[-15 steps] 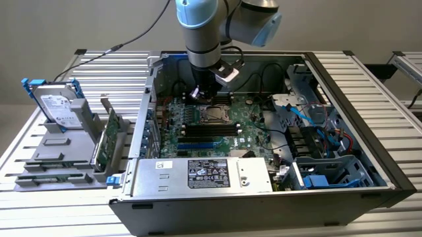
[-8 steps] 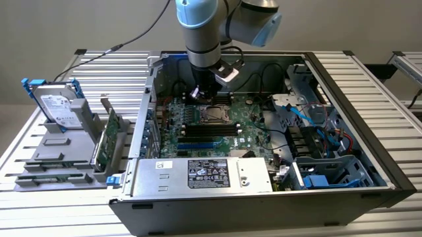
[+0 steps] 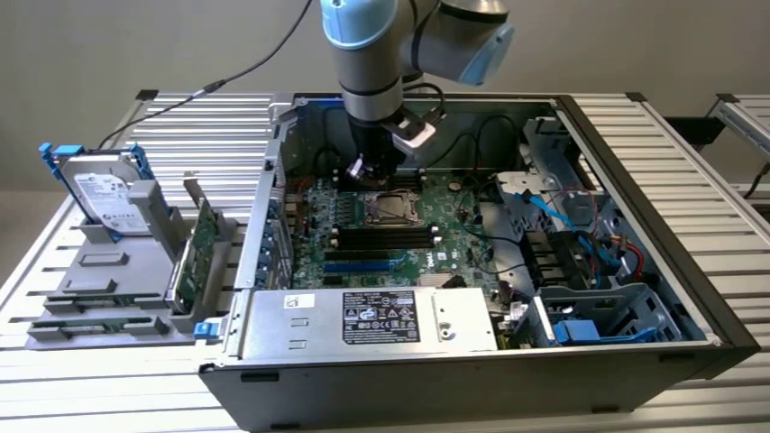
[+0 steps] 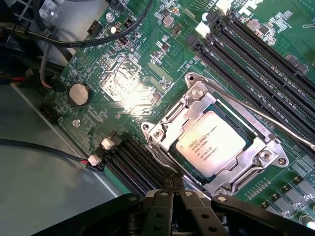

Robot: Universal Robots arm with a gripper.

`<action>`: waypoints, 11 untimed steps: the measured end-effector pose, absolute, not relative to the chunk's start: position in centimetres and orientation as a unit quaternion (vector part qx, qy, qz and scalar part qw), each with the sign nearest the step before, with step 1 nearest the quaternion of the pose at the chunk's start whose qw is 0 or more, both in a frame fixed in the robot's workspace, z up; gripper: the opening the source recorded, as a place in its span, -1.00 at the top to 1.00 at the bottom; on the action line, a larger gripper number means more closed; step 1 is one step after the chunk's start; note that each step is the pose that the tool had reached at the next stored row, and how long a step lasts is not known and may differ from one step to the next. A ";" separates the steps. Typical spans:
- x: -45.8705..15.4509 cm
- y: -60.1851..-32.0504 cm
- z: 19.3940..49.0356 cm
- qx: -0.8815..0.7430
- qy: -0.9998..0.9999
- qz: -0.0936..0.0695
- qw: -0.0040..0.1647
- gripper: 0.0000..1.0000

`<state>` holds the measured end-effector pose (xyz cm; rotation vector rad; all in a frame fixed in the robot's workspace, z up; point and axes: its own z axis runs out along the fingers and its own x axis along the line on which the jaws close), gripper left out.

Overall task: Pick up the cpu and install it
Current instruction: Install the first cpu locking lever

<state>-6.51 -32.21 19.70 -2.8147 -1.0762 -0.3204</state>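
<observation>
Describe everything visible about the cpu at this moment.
The cpu is a small flat square chip with a dull silver metal top bearing fine printed text. It lies flat and seated in the motherboard socket, framed by the silver metal retention bracket, whose edges overlap its sides. A thin metal lever runs beside the socket. The gripper, jaws shut, sits just beside the socket and holds nothing. In the exterior view the cpu sits mid-board inside the open case.

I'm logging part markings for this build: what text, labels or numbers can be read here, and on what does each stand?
cpu in its socket, wrist view: several printed lines, too blurred to read.
power supply label, exterior view: dense print and symbols, too small to read.
hard drive white label, exterior view: print unreadable.
motherboard silkscreen, wrist view: white markings, none legible.
</observation>
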 end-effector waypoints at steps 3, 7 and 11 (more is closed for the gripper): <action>-6.5 -32.2 19.8 -0.927 -0.355 -0.105 0.055 0.79; -6.5 -32.2 19.8 -0.928 -0.355 -0.104 0.053 0.79; -6.5 -32.2 19.8 -0.928 -0.355 -0.103 0.049 0.79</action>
